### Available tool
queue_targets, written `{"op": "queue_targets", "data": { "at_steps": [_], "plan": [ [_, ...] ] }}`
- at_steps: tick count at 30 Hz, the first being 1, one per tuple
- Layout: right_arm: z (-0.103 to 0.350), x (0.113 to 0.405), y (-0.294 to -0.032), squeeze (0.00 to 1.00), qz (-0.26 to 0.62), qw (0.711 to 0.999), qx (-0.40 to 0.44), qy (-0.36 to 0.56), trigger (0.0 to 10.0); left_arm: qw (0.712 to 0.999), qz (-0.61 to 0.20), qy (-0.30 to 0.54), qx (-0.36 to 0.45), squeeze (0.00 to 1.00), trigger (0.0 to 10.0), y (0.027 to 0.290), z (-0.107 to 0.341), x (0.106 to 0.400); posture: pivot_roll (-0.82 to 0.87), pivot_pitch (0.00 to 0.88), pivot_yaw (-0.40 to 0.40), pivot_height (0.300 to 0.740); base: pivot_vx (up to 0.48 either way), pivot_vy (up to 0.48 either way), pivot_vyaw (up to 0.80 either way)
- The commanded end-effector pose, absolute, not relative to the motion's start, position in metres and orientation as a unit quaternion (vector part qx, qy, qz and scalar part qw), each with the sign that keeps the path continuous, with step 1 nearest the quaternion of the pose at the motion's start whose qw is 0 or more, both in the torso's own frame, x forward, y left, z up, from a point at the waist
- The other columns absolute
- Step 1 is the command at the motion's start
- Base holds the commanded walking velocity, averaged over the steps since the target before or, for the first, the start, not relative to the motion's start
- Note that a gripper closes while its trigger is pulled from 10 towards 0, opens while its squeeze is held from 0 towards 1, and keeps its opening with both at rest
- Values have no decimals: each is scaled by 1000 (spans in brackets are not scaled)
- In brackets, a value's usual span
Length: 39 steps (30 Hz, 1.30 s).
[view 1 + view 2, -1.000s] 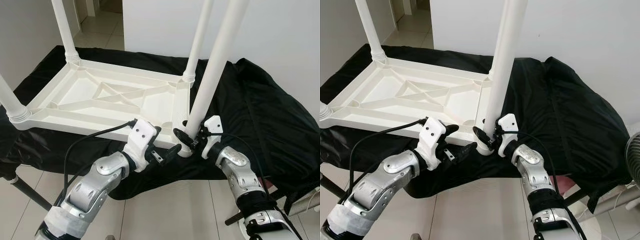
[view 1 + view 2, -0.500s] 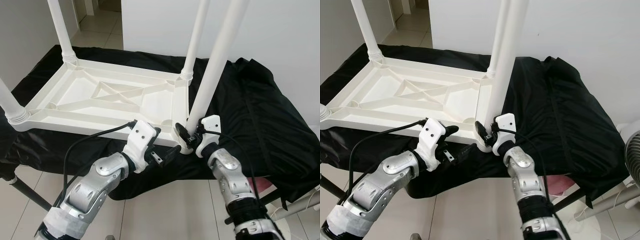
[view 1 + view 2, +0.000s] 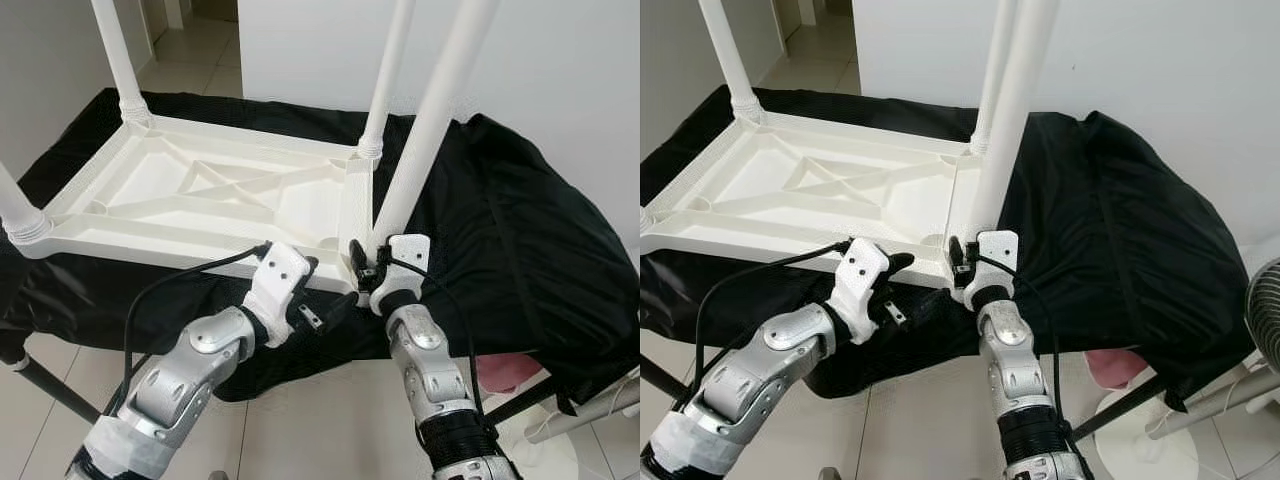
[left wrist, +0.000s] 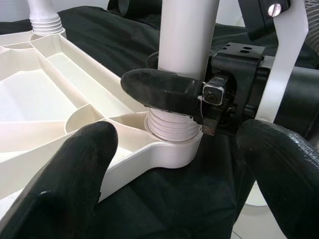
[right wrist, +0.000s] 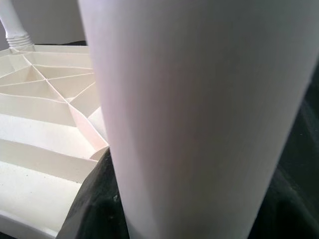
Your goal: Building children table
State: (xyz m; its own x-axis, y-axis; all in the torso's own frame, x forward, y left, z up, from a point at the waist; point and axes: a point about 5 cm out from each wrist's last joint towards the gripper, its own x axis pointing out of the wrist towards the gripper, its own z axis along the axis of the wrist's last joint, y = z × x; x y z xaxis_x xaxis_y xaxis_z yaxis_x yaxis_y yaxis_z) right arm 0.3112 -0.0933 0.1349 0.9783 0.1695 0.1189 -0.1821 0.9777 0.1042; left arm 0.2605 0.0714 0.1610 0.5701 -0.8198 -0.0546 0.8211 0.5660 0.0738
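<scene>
A white children's table (image 3: 200, 215) lies upside down on a black cloth, legs pointing up. My right gripper (image 3: 365, 268) is shut on the base of the near right leg (image 3: 425, 130), just above its threaded collar (image 4: 172, 127) in the corner socket. In the left wrist view one right-gripper finger (image 4: 159, 89) wraps around that leg. My left gripper (image 3: 325, 300) is open with nothing in it, hovering just in front of the same corner at the table's near edge. The leg (image 5: 199, 124) is seen close up in the right wrist view.
Three more legs stand in the other corners: far left (image 3: 120, 60), far right (image 3: 385, 75), near left (image 3: 20, 215). The black cloth (image 3: 500, 220) hangs over the support's edges. Tiled floor (image 3: 330, 420) lies below, and a fan (image 3: 1265, 310) stands at the right.
My right forearm has swung left and now stands nearly under the leg, the gripper still closed around its base. The left gripper has hardly moved. The camera has shifted a little.
</scene>
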Motion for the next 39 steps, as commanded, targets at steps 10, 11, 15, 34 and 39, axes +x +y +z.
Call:
{"op": "queue_targets", "data": {
  "at_steps": [10, 11, 15, 34, 39],
  "plan": [
    [143, 306, -92, 1000, 87, 990, 86, -68, 10000, 858, -511, 6, 54, 0, 10000, 66, 162, 255, 9, 27, -50, 740, 0, 0, 0],
    [143, 306, -92, 1000, 87, 990, 86, -68, 10000, 858, -511, 6, 54, 0, 10000, 66, 162, 255, 9, 27, -50, 740, 0, 0, 0],
    [145, 304, -94, 1000, 103, 988, 84, -76, 10000, 857, -512, 6, 54, 0, 10000, 66, 162, 255, 7, 24, -49, 740, 0, 0, 0],
    [148, 308, -130, 0, 250, 965, 18, -71, 10000, 859, -509, 2, 65, 0, 10000, 62, 160, 256, -12, 38, -67, 740, 0, 0, 0],
    [147, 313, -136, 0, 302, 951, -3, -66, 10000, 858, -509, 1, 65, 0, 10000, 62, 161, 257, -21, 41, -64, 740, 0, 0, 0]
  ]
}}
